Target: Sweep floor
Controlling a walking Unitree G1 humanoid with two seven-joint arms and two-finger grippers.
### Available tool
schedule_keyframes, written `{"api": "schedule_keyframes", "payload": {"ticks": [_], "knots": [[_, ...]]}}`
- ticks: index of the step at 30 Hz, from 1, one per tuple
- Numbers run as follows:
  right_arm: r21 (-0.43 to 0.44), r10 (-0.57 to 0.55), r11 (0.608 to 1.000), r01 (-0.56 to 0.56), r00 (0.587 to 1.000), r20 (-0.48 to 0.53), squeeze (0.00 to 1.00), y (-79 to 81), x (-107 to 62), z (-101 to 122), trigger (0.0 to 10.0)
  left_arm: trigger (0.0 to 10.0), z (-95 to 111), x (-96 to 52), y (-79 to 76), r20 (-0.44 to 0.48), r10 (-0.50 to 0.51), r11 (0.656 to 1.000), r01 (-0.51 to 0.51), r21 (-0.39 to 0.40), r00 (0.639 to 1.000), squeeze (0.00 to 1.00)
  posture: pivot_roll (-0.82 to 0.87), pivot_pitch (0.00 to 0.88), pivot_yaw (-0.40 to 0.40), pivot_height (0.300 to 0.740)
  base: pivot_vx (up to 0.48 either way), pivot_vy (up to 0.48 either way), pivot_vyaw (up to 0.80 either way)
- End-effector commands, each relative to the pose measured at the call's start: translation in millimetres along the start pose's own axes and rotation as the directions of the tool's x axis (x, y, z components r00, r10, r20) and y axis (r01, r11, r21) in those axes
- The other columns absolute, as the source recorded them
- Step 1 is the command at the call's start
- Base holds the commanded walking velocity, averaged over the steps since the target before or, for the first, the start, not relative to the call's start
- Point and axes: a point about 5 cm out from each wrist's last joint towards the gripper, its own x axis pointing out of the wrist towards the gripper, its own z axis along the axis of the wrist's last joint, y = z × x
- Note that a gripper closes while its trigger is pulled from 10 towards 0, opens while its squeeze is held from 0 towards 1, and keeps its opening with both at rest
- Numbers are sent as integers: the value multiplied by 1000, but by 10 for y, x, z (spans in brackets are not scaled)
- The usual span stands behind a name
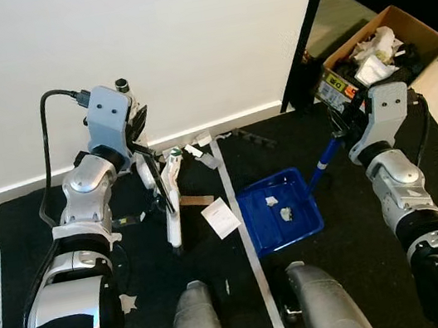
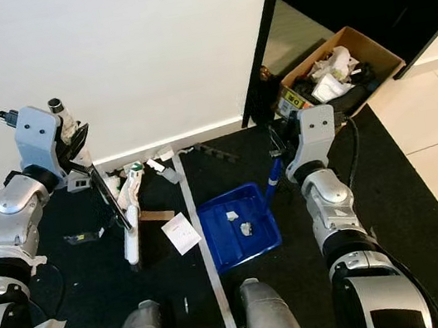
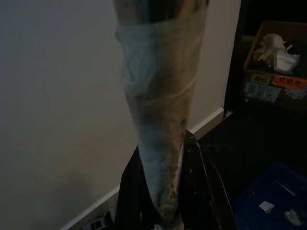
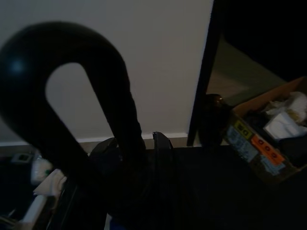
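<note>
Head view looks down at a black matte floor mat [image 1: 357,233] laid against a plain white wall [image 1: 182,44] w/ white baseboard. A thin pale strip [image 1: 242,227] runs front to back across the mat, between the robot's two grey rounded legs.

Left gripper [image 1: 151,169] is up near the wall, its long black fingers pinched on the handle of a white hand brush [image 1: 172,201]. Brush is long and narrow, hard plastic, tilted, its lower end down on the mat. Left wrist view: handle close up looks wrapped in pale, worn tape, w/ black fingers [image 3: 201,191] on either side of it.

Right gripper [image 1: 346,127] is closed on the handle of a blue dustpan [image 1: 280,211]. Pan is glossy plastic, squarish w/ raised walls, sitting on the mat just right of the pale strip, approx between the two arms; its stick handle slopes up to the gripper. Small white scraps [image 1: 286,213] lie inside it. Right wrist view: dark, a rounded black loop shape up close.

Litter on the mat between brush and pan: a white paper slip [image 1: 221,217], a brown cardboard bit [image 1: 196,201], more white bits near the baseboard.

Far right, by a dark doorway, an open cardboard box [image 1: 388,43] holds crumpled white paper and dark items; box has orange and yellow labels.
</note>
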Motion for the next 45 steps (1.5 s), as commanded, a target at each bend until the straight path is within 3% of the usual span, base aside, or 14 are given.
{"api": "schedule_keyframes", "payload": {"ticks": [1,4,7,10,15,22,26,28,31,33,37,45], "knots": [[191,125,974,-119,992,-22,0,249,-20,-181,10000,10000,3,-31,35,5,2,1000,-2,24,1000,0,36,154,7,740,0,0,0],[243,150,960,-141,988,-20,0,253,-33,-196,10000,10000,0,-35,40,3,3,1000,-3,23,1000,0,37,155,7,740,0,0,0],[338,85,940,-57,994,-69,0,181,-33,-245,10000,10000,-6,-40,46,0,6,1000,-6,22,1000,0,38,155,6,740,0,0,0],[365,27,931,9,995,-94,0,138,-25,-261,10000,10000,-10,-43,51,-2,8,1000,-8,21,1000,0,37,153,7,740,0,0,0],[305,23,952,14,993,-119,0,119,-30,-266,10000,10000,-13,-44,53,-4,8,1000,-8,23,1000,0,37,152,9,740,0,0,0],[316,40,948,-17,997,-67,0,71,20,-134,10000,10000,8,-38,69,3,10,1000,-11,25,1000,0,38,149,11,740,0,0,0],[239,37,971,-20,997,-69,0,-9,39,-52,10000,10000,23,-43,94,2,9,999,-9,41,1000,0,38,149,12,740,0,0,0],[167,2,986,11,997,-79,0,-96,33,-14,10000,10000,49,-50,140,9,24,998,-25,53,1000,0,37,148,13,740,0,0,0],[131,-80,987,89,994,-69,0,-232,11,35,10000,10000,83,-56,190,21,43,997,-44,61,999,0,38,147,12,740,0,0,0],[131,-80,987,89,994,-69,0,-232,11,35,10000,10000,83,-56,190,21,43,997,-44,61,999,0,38,147,12,740,0,0,0],[89,-260,959,267,961,-91,0,-499,-93,34,10000,10000,144,-65,280,38,77,994,-80,78,996,0,40,145,15,740,0,0,0],[90,-301,948,305,952,-57,0,-559,-125,73,10000,10000,221,-60,368,31,85,977,-89,194,996,0,43,148,18,740,0,0,0]]}}
